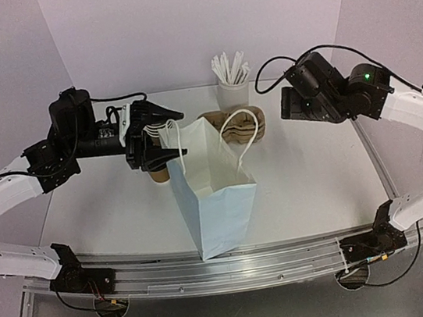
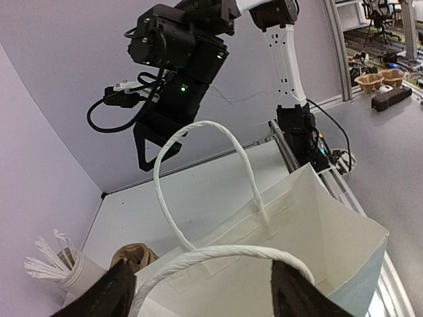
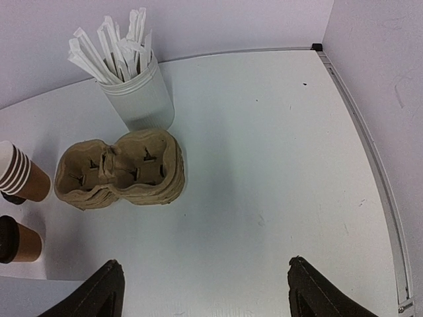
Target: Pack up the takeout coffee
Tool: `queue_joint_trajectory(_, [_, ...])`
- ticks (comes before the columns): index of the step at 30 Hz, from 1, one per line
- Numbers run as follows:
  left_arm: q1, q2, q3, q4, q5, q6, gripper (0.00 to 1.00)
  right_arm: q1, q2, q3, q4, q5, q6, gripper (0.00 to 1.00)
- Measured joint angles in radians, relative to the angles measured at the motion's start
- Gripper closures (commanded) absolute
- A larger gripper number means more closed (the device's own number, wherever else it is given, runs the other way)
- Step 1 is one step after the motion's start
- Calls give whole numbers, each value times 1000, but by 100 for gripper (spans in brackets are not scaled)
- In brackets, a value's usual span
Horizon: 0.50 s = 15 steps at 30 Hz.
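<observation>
The takeout coffee (image 3: 16, 242), a small brown cup with a black lid, stands at the left edge of the right wrist view. In the top view a brown cup (image 1: 159, 175) peeks out under my left gripper (image 1: 173, 136); I cannot tell which cup it is. The white paper bag (image 1: 221, 196) stands upright in the middle of the table, mouth open. My left gripper (image 2: 205, 290) is open at the bag's left side, and the near handle (image 2: 225, 254) arches between its fingers untouched. My right gripper (image 3: 210, 290) hangs open and empty over bare table right of the bag.
A nested stack of brown cups (image 3: 20, 175) stands behind the coffee. A pile of pulp cup carriers (image 3: 119, 168) lies behind the bag, with a white holder of wrapped straws (image 3: 135, 92) behind that. Walls close off the table at the back and both sides.
</observation>
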Motion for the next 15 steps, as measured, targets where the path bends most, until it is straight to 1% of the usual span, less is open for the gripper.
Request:
queue_joint_trajectory(1, [0, -9, 5, -32, -4, 9, 8, -15, 10, 17, -5, -18, -3, 22])
queue_joint_trajectory(3, [0, -24, 22, -101, -11, 39, 1, -40, 43, 63, -8, -52, -14, 25])
queue_joint_trajectory(7, [0, -57, 63, -249, -27, 111, 0, -87, 143, 179, -3, -125, -41, 30])
queue_joint_trajectory(12, [0, -111, 95, -412, -56, 190, 0, -140, 306, 323, 3, -230, -66, 32])
queue_joint_trajectory(15, [1, -137, 113, -504, -104, 226, 0, -170, 395, 387, 6, -300, -78, 35])
